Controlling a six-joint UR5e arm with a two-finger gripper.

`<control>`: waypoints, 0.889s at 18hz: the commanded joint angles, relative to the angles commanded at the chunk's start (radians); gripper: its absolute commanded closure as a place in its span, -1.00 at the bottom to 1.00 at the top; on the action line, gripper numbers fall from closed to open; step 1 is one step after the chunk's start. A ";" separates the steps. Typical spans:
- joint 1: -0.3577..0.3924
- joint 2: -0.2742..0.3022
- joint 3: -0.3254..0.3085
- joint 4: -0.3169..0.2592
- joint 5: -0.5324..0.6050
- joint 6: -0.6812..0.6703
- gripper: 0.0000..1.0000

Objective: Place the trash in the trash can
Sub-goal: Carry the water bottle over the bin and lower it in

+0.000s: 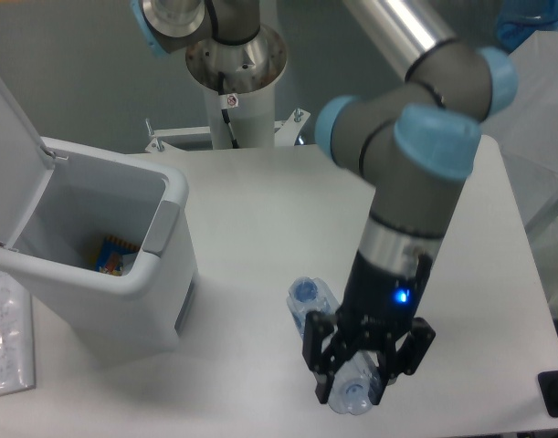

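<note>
The trash in view is a clear bluish plastic bottle. It is held up off the table at the front, between the two black fingers of my gripper, which is shut on it. Its capped end points up and left, and its base shows below the fingers. My arm comes down steeply from the upper right onto it. The trash can, a large white bin with a grey panel on its right rim, stands at the left. Its lid is swung open and upright on the far left side. The bottle hangs well to the right of the bin.
A small orange and blue item lies at the bottom of the bin. A clear plastic bag lies on the table left of the bin. The arm's white base column rises at the back. The table's front edge runs just below the gripper.
</note>
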 joint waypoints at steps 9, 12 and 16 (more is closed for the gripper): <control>-0.077 0.089 0.002 0.072 -0.109 0.000 0.11; -0.123 0.114 -0.008 0.077 -0.109 -0.002 0.11; -0.185 0.152 -0.041 0.077 -0.111 -0.012 0.11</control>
